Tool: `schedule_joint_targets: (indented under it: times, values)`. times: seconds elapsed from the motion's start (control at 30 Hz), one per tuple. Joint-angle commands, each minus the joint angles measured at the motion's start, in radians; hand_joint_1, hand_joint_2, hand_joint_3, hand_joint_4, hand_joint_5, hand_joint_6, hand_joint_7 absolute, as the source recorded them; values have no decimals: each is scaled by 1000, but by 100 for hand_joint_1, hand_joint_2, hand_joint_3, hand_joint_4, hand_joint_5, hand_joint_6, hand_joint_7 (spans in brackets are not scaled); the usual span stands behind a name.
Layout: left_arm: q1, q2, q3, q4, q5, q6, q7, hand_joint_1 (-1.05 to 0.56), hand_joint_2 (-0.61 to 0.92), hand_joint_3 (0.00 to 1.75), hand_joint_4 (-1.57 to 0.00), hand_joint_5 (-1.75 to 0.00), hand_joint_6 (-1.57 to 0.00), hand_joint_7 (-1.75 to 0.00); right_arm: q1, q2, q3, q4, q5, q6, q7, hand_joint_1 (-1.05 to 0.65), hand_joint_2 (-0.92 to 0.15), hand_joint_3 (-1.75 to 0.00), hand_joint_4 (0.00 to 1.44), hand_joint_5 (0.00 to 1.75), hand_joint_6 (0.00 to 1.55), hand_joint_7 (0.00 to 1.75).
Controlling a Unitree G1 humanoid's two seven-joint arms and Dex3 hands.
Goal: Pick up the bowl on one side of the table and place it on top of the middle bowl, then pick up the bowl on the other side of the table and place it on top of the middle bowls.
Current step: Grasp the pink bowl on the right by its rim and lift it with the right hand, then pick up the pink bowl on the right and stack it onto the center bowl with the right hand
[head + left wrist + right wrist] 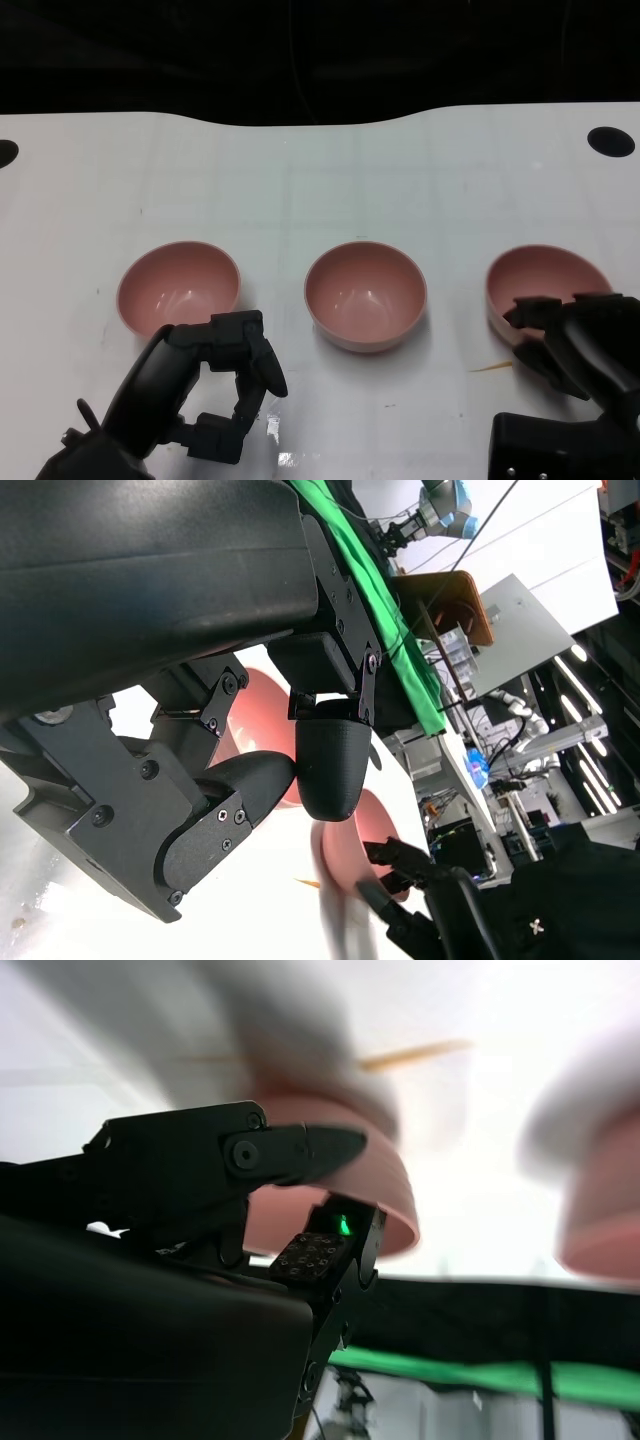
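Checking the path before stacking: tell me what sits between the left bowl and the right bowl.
The middle bowl sits between the left bowl and right bowl, with bare white table in the gaps. The head view shows this.

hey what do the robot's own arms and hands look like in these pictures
Both hands are black and blocky. The left hand has a rounded matte shell, hinged fingers with smooth rounded tips, and small visible screws. The right hand looks the same; its wrist view shows a dotted pad and a small green light on one finger. The forearms are barely visible.
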Motion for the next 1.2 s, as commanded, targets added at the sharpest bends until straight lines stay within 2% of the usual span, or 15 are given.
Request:
schedule_joint_targets:
  times: [0.03, 0.37, 0.47, 0.57, 0.67, 0.77, 0.9, 0.93, 1.0, 1.13, 1.2]
  values:
    - [-3, 7, 1, 3, -2, 4, 5, -19, 28, 146, -88, -168, -86, -139, -32, -33, -11, 25, 29, -19, -15, -16, -45, -109, 91, 174, 77, 148]
    - [-3, 6, 3, 1, 8, 4, 11, -20, 27, 147, -89, -167, -87, -138, -54, -44, -2, 59, 48, -40, -26, -17, -46, -108, 90, 175, 75, 146]
    - [-3, 4, -1, -1, -1, 8, 3, -19, 28, 146, -88, -167, -87, -138, -86, -36, -23, 19, 58, -85, -107, -20, -45, -115, 95, 175, 74, 168]
    - [-2, 3, -1, -2, -4, 9, 1, -19, 29, 145, -88, -167, -87, -138, -92, -38, -24, 16, 62, -100, -128, -20, -45, -118, 96, 175, 73, 174]
    - [-3, 1, -1, 0, -6, 8, 0, -19, 29, 145, -88, -167, -87, -138, -117, -22, -30, -71, 81, -137, -142, -21, -37, -124, 98, 175, 77, 169]
    - [-4, 1, -1, 3, -8, 5, -1, -19, 29, 145, -88, -167, -87, -138, -123, -6, -27, -122, 88, -137, -126, -21, -36, -124, 98, 175, 74, 174]
    - [-4, 1, -1, 3, -8, 5, -1, -19, 29, 145, -88, -167, -86, -139, -121, -3, -30, -131, 87, -135, -120, -21, -35, -124, 98, 175, 74, 175]
    - [-4, 1, -2, 1, -5, 9, 1, -19, 29, 145, -88, -167, -86, -139, -133, 12, -19, -141, 94, -154, -126, -21, -35, -124, 98, 175, 74, 175]
    - [-3, 2, -2, -2, 0, 13, 3, -20, 29, 145, -88, -168, -86, -139, -149, 32, -5, -153, 102, -178, -133, -21, -27, -139, 101, 175, 79, 169]
    - [-3, 2, -3, -2, 0, 13, 2, -20, 30, 144, -88, -168, -86, -139, -156, 44, -4, -155, 100, -196, -129, -21, -23, -144, 102, 175, 81, 167]
    - [0, 0, -8, -8, -8, 18, -5, -20, 30, 144, -87, -167, -86, -139, -195, 59, 29, -124, 118, -267, -129, -21, -23, -143, 102, 175, 81, 167]
